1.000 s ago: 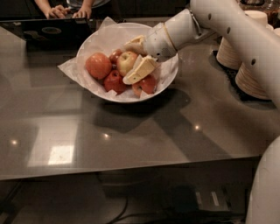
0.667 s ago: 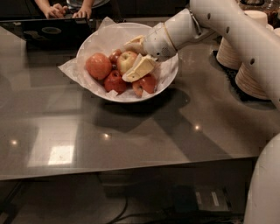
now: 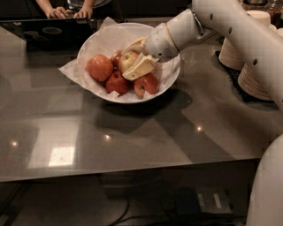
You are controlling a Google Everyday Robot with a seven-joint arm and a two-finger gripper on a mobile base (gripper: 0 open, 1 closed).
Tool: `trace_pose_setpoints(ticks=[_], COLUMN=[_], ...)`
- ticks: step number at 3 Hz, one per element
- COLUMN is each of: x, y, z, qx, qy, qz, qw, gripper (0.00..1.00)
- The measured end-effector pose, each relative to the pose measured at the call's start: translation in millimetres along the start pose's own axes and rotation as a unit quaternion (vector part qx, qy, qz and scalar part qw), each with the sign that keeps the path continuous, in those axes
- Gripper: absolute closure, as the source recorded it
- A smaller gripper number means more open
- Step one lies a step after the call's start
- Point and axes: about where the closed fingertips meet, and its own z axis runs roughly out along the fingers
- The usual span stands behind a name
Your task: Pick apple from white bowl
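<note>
Camera view: white bowl point(image 3: 164, 85), paper-lined, sits on grey table point(image 3: 132, 145), toward its far side. The gripper point(image 3: 136, 56) reaches in from the right, low among the fruit, its fingers point(image 3: 141, 66) clamped either side of the pale apple point(image 3: 127, 59). Red apples point(image 3: 99, 67) lie around it. Stacked plates point(image 3: 230, 53) stand at right.

My gripper point(image 3: 129, 62) hangs over the far middle of the grey table point(image 3: 132, 137). Stacks of plates point(image 3: 254, 77) stand on the table's far right. A black laptop point(image 3: 44, 33) sits at its far left, with a person's hands point(image 3: 57, 12) behind. Cables point(image 3: 126, 207) lie under the table.
</note>
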Motion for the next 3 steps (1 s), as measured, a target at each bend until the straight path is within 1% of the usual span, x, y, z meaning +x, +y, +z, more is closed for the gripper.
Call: trace_pose_setpoints(ticks=[1, 2, 3], x=[0.0, -0.1, -9.3], y=[0.0, 0.0, 4.3], z=[0.1, 0.0, -13.6], qx=[0.0, 0.0, 0.008], qy=[0.0, 0.0, -0.034], qz=[0.0, 0.0, -0.012], qw=[1.0, 1.0, 0.9993], gripper=[1.0, 1.0, 1.0])
